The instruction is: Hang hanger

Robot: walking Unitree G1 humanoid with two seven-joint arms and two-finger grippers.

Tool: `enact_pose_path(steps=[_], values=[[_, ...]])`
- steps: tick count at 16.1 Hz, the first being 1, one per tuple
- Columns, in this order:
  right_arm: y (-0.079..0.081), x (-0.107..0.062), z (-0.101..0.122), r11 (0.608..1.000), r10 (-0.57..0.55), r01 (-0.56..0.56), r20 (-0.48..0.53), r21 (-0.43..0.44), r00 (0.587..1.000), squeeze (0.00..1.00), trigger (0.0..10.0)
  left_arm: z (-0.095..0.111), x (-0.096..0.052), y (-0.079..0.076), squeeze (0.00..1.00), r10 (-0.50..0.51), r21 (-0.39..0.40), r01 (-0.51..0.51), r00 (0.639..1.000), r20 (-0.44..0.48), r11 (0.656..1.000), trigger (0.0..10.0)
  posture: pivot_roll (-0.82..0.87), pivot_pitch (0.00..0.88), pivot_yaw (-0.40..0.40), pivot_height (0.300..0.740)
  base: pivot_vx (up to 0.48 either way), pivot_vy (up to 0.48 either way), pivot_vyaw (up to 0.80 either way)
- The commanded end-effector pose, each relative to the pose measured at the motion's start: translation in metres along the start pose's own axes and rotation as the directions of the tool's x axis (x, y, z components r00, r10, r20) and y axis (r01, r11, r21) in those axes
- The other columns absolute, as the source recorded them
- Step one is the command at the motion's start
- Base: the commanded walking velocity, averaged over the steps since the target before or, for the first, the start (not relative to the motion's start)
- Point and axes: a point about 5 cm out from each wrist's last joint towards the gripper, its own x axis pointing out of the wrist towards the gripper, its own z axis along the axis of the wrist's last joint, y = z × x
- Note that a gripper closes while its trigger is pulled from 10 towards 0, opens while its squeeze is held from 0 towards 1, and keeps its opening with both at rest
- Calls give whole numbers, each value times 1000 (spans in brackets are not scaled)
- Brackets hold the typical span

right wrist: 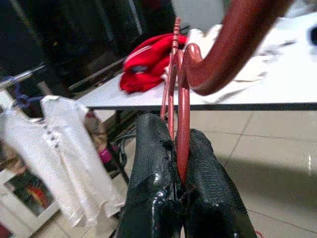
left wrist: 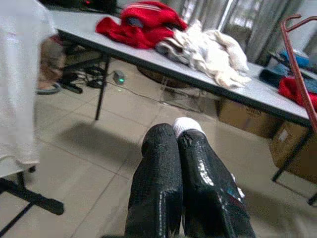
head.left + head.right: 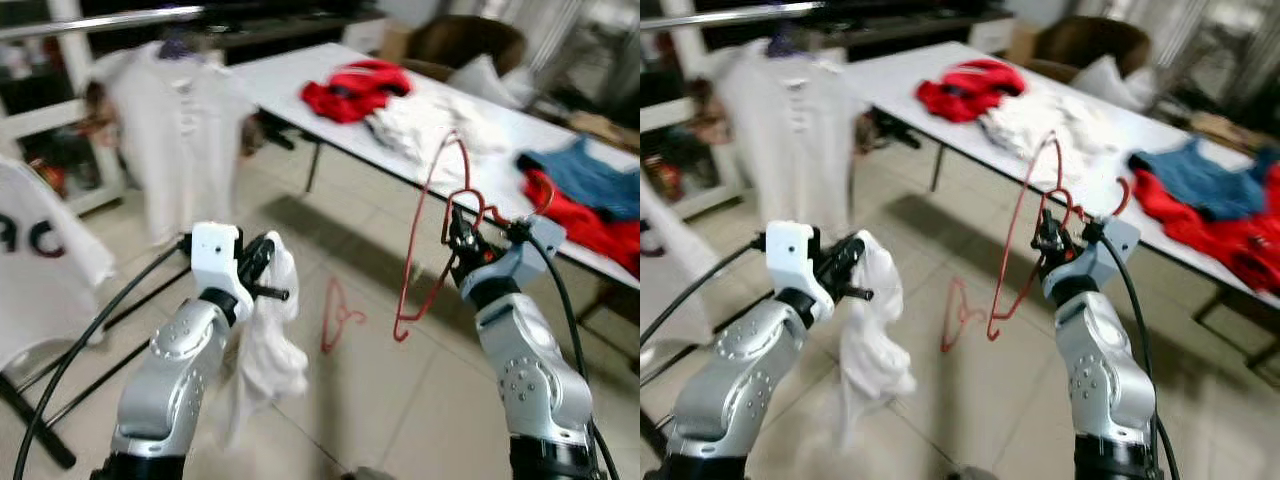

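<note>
- Hanger (image 3: pixel 425 240), a thin red wire loop bent into a long triangle with a curled hook, is held up by the right gripper (image 3: pixel 462 243) at about 3 o'clock in the left eye view; its fingers are clamped on the wire near the hook. Left gripper (image 3: pixel 262 262), at about 8 o'clock, has its fingers pinched on a limp white cloth (image 3: pixel 272 340) that droops in soft folds. A second red hanger (image 3: pixel 337 314) lies flat on the pale tiled floor (image 3: pixel 380 400) between the arms. Beyond, a long white worktop (image 3: pixel 300 75) carries crumpled red (image 3: pixel 356 88), white (image 3: pixel 420 125) and blue (image 3: pixel 590 178) garments. At 11 o'clock a white shirt (image 3: pixel 180 140) hangs from a metal rail (image 3: pixel 110 22).
- Right eye view: same scene, shifted a little.
- Left wrist view: two glossy, textured black fingers (image 2: pixel 161 183) pressed together, a tuft of white cloth poking out at their tips; the worktop's dark legs and cardboard boxes (image 2: pixel 292 148) stand behind.
- Right wrist view: black fingers (image 1: pixel 153 178) squeezed on the smooth red wire, whose thick curved hook (image 1: pixel 233 47) arcs overhead.
</note>
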Motion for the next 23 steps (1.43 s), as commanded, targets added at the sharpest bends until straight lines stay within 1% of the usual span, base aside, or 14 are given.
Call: enact_pose_path(steps=[1,7,8,9,10,13,17,18,19,20,21,22,23], values=[[-8,-1,5,1000,-29,29,17,-3,999,0,10000,7,4,-10,0,-33,5,33,999,24,999,10000,-44,0,-97,710,0,0,-688],[-9,0,6,999,-33,33,13,4,999,0,10000,7,6,-11,0,-38,6,38,999,27,999,10000,-48,0,-95,710,0,0,-591],[-8,0,6,1000,-20,19,14,20,1000,0,10000,7,6,-11,0,-38,6,38,999,28,999,10000,-49,0,-94,710,0,0,-563],[-10,0,4,999,-30,30,2,29,1000,0,10000,7,6,-11,0,-39,5,39,999,29,999,10000,-49,0,-94,710,0,0,-544],[-10,1,3,999,-31,32,-10,21,999,0,10000,7,6,-11,0,-39,5,39,999,30,999,10000,-49,0,-94,710,0,0,-600],[-11,1,4,999,-41,41,5,20,999,0,10000,8,7,-11,0,-39,5,39,999,33,999,10000,-49,0,-93,710,0,0,-771],[-10,3,6,999,-44,44,15,-23,999,0,10000,9,8,-11,0,-42,6,41,998,39,999,10000,-49,0,-90,710,0,0,-733],[-8,4,6,1000,-23,23,21,-9,1000,0,10000,9,8,-11,0,-41,5,41,998,40,999,10000,-49,0,-90,710,0,0,-731],[-8,5,3,1000,-21,21,-6,-6,1000,0,10000,9,8,-11,0,-42,4,42,998,42,999,10000,-50,0,-87,710,0,0,-663],[-12,4,2,999,-51,51,-7,6,999,0,10000,10,8,-12,0,-45,4,44,998,47,999,10000,-49,0,-87,710,0,0,-625],[-14,4,2,998,-55,55,-6,40,998,0,10000,10,7,-12,0,-45,-1,45,998,50,999,10000,-49,0,-86,710,0,0,-563],[-18,4,2,996,-91,90,-14,-24,996,0,10000,11,7,-10,0,-31,4,31,998,53,1000,10000,-50,0,-84,710,0,0,0],[-19,5,2,979,-110,107,-11,-174,994,0,10000,13,7,-8,0,-11,48,8,998,58,999,10000,-54,0,-81,710,0,0,0]])
